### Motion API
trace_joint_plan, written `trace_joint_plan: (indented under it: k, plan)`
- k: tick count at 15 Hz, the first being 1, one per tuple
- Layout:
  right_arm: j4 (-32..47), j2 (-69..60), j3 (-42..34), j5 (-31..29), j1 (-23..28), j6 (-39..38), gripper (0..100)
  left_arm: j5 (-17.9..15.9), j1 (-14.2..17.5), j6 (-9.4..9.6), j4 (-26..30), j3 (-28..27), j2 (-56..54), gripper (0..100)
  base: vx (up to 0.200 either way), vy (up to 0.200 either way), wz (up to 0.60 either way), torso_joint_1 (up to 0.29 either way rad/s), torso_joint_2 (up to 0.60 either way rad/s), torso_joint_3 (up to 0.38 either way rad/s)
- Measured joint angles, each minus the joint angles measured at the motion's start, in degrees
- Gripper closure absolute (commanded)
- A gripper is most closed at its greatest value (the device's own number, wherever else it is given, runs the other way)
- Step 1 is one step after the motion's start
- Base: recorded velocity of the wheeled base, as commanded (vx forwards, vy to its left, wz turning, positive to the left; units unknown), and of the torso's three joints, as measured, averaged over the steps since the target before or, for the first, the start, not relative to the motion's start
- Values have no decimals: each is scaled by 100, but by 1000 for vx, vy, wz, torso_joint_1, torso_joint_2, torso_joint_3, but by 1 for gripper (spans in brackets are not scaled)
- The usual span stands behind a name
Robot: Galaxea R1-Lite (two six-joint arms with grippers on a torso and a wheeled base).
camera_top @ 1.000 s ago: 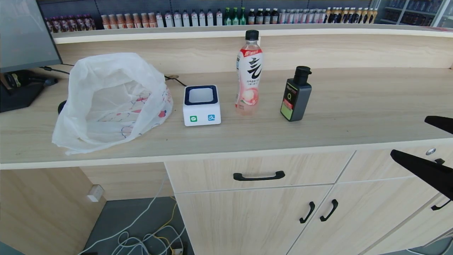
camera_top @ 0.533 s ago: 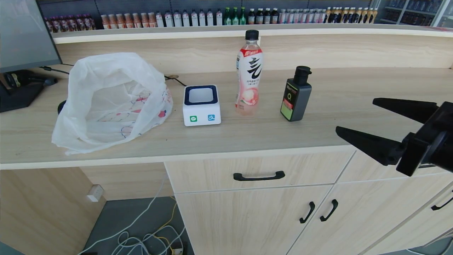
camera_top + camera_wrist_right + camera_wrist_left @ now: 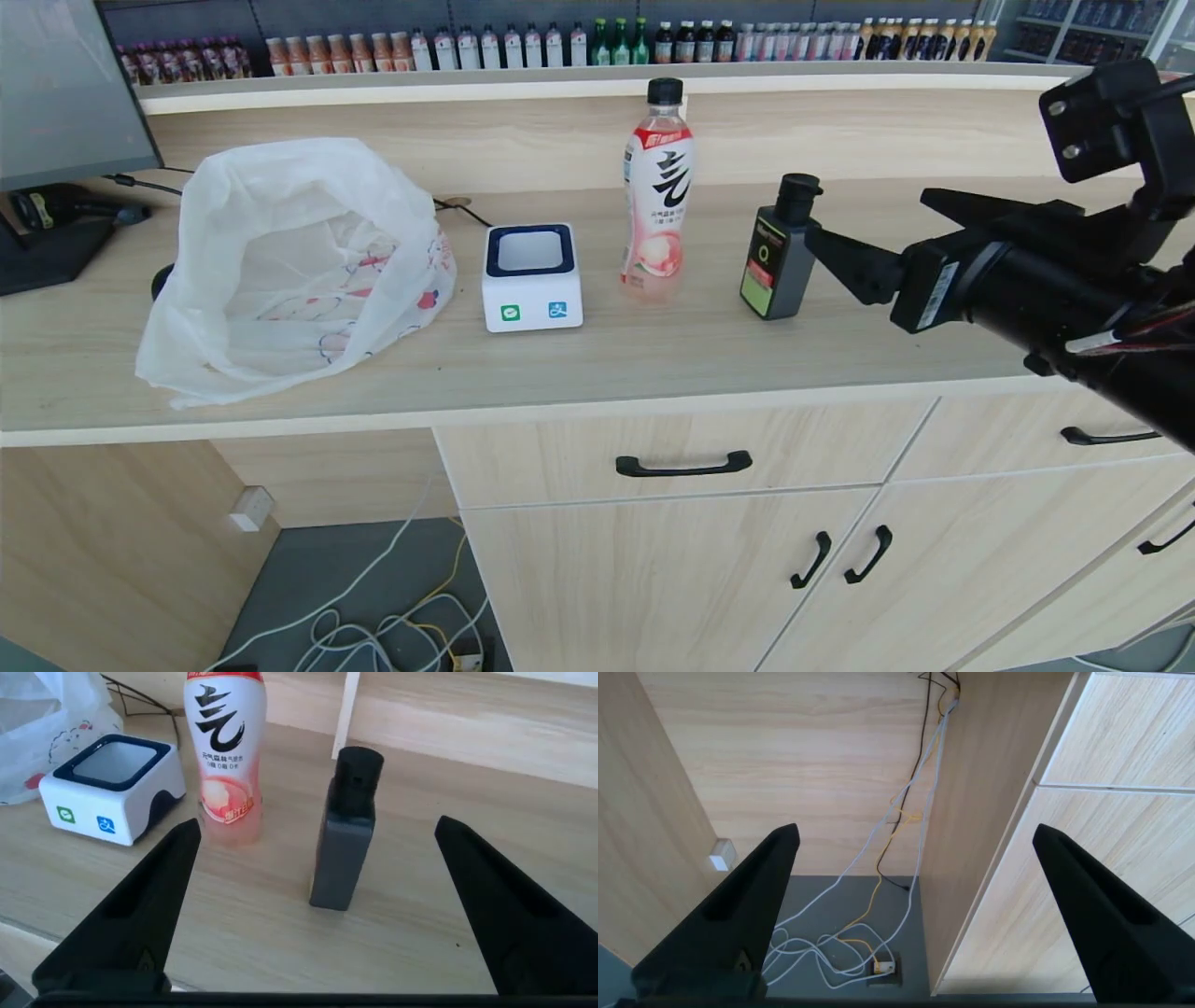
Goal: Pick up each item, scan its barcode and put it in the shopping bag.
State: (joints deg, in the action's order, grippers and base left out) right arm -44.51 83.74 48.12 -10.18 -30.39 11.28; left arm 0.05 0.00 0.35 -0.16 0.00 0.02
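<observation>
Head view: your right claw (image 3: 868, 217) hung spread at 3 o'clock of the dark pump bottle (image 3: 780, 257), which stood on the bench (image 3: 653, 359). At the bottle's 9 o'clock stood the pink drink bottle (image 3: 656, 201), then the scanner (image 3: 532, 276) and the shopping bag (image 3: 299, 266).

Left wrist view: your left claw (image 3: 915, 835) was spread above floor cables (image 3: 850, 943).

Right wrist view: the dark pump bottle stood upright, touching neither finger.

The right hand (image 3: 868, 217) has risen and swung in, open, beside the dark bottle (image 3: 780, 257).
</observation>
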Motion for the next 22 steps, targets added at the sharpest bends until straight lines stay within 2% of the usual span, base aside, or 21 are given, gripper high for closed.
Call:
trace_joint_plan:
  k: [10, 16, 22]
  plan:
    - [-172, 1187, 1078, -73, -670, -90, 0, 0, 0, 0, 0, 0, 0, 0, 0, 0, 0, 0, 0, 0]
    - [-169, 1808, 1877, -85, -699, -165, 0, 2, 0, 0, 0, 0, 0, 0, 0, 0, 0, 0, 0, 0]
    - [-405, 2417, 2556, -449, -664, -364, 0, 0, 0, -2, 0, 0, 0, 0, 0, 0, 0, 0, 0, 0]
